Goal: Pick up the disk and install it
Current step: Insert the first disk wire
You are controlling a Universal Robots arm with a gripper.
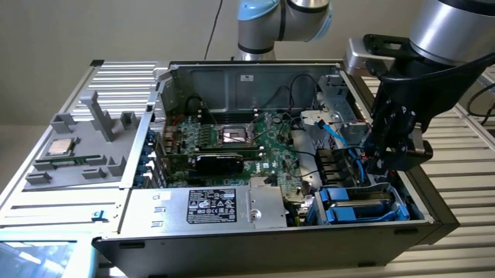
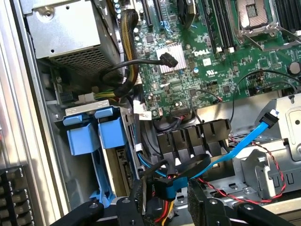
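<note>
The disk (image 1: 362, 204) lies in the drive bay at the near corner of the open computer case, on the exterior view's right; its grey top shows inside a blue plastic carrier frame. In the wrist view, the carrier's blue tabs (image 2: 96, 134) stand side by side in the bay slot, with the metal face mostly hidden. My gripper (image 1: 389, 165) hangs just above and behind the bay, apart from the disk. Its black fingers (image 2: 136, 202) stand open, with nothing held and only loose cables beneath the gap.
A silver labelled power-supply box (image 1: 208, 205) fills the near side of the case beside the bay. The green motherboard (image 1: 255, 145) lies beyond it. A blue data cable (image 2: 244, 141) and red-black wires cross close to the fingers. A grey fixture with a CPU chip (image 1: 60, 147) stands on the exterior view's left.
</note>
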